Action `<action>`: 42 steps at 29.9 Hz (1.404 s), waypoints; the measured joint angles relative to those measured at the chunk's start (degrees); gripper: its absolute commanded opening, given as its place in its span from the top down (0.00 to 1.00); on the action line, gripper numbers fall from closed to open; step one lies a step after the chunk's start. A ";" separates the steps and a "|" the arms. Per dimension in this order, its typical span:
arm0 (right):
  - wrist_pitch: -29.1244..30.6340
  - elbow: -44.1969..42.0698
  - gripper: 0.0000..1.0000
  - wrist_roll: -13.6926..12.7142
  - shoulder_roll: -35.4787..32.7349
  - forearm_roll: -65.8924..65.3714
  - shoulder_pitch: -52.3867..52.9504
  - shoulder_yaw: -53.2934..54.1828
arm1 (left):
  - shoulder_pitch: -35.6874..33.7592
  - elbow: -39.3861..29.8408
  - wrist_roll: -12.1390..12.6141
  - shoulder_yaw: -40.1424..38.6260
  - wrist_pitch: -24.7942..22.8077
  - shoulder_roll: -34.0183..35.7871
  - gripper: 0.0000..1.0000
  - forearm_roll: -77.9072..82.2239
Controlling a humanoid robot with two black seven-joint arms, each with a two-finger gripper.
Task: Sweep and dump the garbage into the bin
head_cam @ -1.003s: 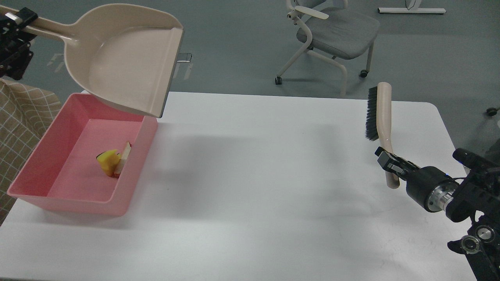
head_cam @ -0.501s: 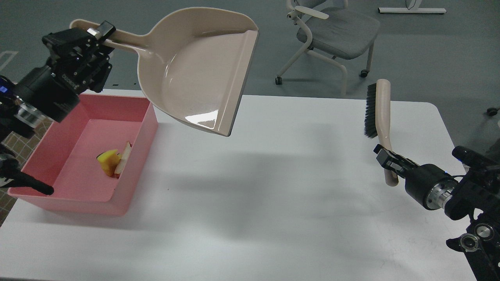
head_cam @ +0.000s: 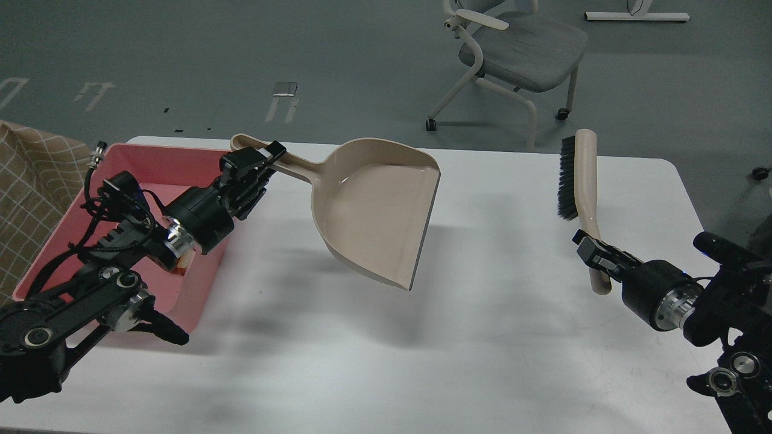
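My left gripper (head_cam: 256, 160) is shut on the handle of the beige dustpan (head_cam: 374, 217), which hangs empty over the middle of the white table (head_cam: 482, 337), tilted with its lip down. The pink bin (head_cam: 151, 166) stands at the table's left end, mostly behind my left arm. The garbage is hidden by that arm, except a sliver of the bread slice (head_cam: 183, 261) at the bin's right wall. My right gripper (head_cam: 594, 250) is shut on the handle of the beige brush (head_cam: 582, 181), held upright with black bristles facing left.
A grey wheeled office chair (head_cam: 512, 51) stands on the floor beyond the table. A checked beige cloth (head_cam: 30, 175) lies left of the bin. The table's rounded right corner is near my right arm.
My left arm has carried the dustpan down and to the right, from above the bin to over the table's middle, and now covers the bin's inside. The brush has shifted slightly.
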 measured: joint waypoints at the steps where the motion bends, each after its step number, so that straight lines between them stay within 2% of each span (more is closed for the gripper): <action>1: 0.00 0.00 1.00 0.00 -0.01 0.00 -0.13 0.00 | -0.63 1.17 0.07 0.78 0.58 -1.31 0.84 -0.01; 15: 0.00 1.25 1.00 -0.10 0.23 -0.05 -3.58 -2.69 | -1.89 12.57 -0.17 2.69 3.72 -13.98 0.84 0.15; 22: 0.00 1.74 1.00 -0.56 -0.09 -0.08 -5.68 -3.22 | -2.26 14.00 -0.90 7.59 7.01 -15.63 0.82 0.12; 42: 0.00 3.55 1.00 -1.57 -3.94 -0.20 -9.10 -3.26 | -2.12 14.41 -1.87 7.93 8.31 -15.97 0.78 0.07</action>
